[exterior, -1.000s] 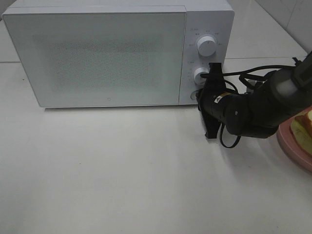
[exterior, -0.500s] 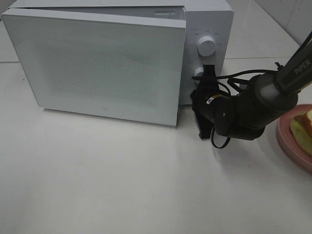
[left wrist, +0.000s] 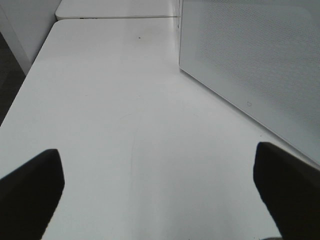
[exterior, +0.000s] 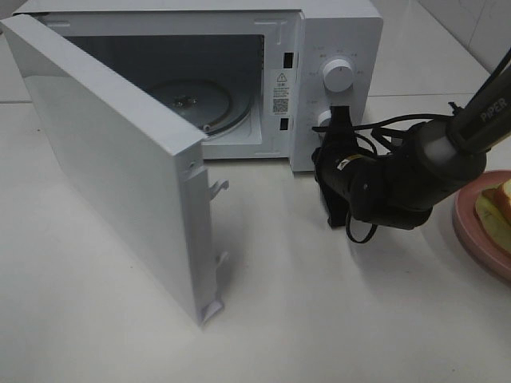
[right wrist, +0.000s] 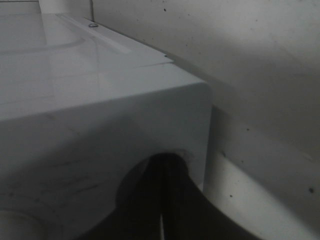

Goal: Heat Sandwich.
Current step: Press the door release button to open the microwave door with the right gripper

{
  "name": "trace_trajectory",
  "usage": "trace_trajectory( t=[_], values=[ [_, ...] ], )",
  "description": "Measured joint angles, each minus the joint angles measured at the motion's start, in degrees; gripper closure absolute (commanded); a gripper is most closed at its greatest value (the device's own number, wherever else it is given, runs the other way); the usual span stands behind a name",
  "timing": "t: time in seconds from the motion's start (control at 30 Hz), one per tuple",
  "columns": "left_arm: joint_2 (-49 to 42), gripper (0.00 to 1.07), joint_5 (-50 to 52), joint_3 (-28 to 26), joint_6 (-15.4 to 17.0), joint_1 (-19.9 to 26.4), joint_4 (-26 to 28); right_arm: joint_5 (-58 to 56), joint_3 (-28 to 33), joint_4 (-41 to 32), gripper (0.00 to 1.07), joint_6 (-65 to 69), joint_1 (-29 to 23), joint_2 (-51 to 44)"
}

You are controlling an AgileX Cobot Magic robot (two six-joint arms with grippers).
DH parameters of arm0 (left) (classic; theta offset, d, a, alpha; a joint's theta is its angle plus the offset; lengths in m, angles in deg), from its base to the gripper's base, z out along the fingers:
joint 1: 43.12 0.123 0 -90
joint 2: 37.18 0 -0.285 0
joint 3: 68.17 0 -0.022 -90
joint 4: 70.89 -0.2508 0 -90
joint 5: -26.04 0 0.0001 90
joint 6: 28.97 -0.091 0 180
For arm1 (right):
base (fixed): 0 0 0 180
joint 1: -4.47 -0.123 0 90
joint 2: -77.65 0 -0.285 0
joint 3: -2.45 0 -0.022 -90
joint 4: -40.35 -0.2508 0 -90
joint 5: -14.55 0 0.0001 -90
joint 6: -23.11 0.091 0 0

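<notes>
Exterior high view first: find the sandwich [exterior: 497, 209] on its pink plate [exterior: 473, 233] at the right edge of the tabletop [exterior: 319, 319], well apart from the microwave [exterior: 339, 32], whose door [exterior: 120, 183] stands wide open. Right gripper [exterior: 323, 155] pressed together, empty, at the control panel [exterior: 339, 104]; left gripper [left wrist: 160, 200] spread, holding nothing.

Risks: clipping the plate with the right arm [exterior: 415, 179] on pulling back, or bumping the open door with the left gripper.

Cannot tell the sandwich's long axis or heading; mostly cropped.

The right pincer [right wrist: 164, 192], jaws pressed together, sits close against the white microwave [right wrist: 100, 115] at its corner
</notes>
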Motion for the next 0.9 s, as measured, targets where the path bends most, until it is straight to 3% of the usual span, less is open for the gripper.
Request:
trace_trajectory(
  t=[0.4, 0.9],
  values=[
    [0.00, 0.09, 0.00, 0.00, 0.00, 0.00, 0.00, -3.15, -0.29, -0.86, 1.07, -0.17, 0.11, -1.32],
    [0.00, 0.09, 0.00, 0.00, 0.00, 0.00, 0.00, -11.06, 4.35, 4.47, 1.07, -0.69, 0.92, -8.42]
  ],
)
